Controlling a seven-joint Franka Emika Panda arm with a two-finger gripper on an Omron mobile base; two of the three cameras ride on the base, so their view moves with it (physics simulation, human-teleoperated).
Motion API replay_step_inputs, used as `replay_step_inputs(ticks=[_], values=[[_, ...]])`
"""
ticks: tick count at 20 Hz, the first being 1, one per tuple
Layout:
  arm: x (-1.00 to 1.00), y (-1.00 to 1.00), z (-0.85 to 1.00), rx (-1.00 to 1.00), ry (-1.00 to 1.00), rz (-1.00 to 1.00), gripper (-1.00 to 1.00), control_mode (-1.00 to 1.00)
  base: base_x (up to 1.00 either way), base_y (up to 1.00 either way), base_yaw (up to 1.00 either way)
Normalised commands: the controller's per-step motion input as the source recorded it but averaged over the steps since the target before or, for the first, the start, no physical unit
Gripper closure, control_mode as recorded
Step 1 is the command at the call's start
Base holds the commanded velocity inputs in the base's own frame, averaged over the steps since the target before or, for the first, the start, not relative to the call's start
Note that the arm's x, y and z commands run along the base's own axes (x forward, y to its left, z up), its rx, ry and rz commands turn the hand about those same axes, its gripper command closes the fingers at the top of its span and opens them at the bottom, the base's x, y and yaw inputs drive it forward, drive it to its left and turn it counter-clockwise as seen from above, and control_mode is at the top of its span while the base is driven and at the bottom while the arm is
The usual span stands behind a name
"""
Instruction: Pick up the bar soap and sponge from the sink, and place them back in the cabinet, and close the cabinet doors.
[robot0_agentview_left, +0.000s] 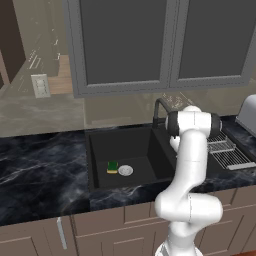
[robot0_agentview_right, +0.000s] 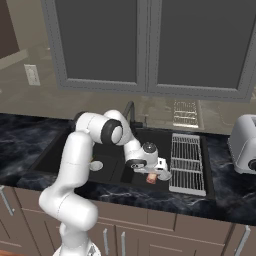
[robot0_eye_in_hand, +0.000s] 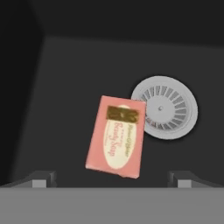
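In the left basin of the sink (robot0_agentview_left: 100, 150) the sponge (robot0_agentview_left: 112, 167) lay flat just beside that basin's drain (robot0_agentview_left: 125, 170), well apart from the arm, apparently left for a later pick. Further right, the gripper (robot0_agentview_right: 159, 176) hung low in the right basin directly over the bar soap (robot0_eye_in_hand: 116, 136), which lay flat on the black floor with one corner overlapping the silver drain (robot0_eye_in_hand: 165, 107). The jaws stood wide apart on either side of the bar, not touching it, probably so they could straddle it on the descent.
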Motion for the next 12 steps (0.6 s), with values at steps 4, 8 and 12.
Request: replay_step_inputs(ticks=[4,8,12], values=[[0.0,0.0,-0.16,0.0,0.0,0.0,-1.0,-1.0,0.0,0.0,0.0],[0.0,0.0,-0.15,0.0,0.0,0.0,-1.0,-1.0,0.0,0.0,0.0],[0.01,0.0,-0.13,0.0,0.0,0.0,-1.0,-1.0,0.0,0.0,0.0]])
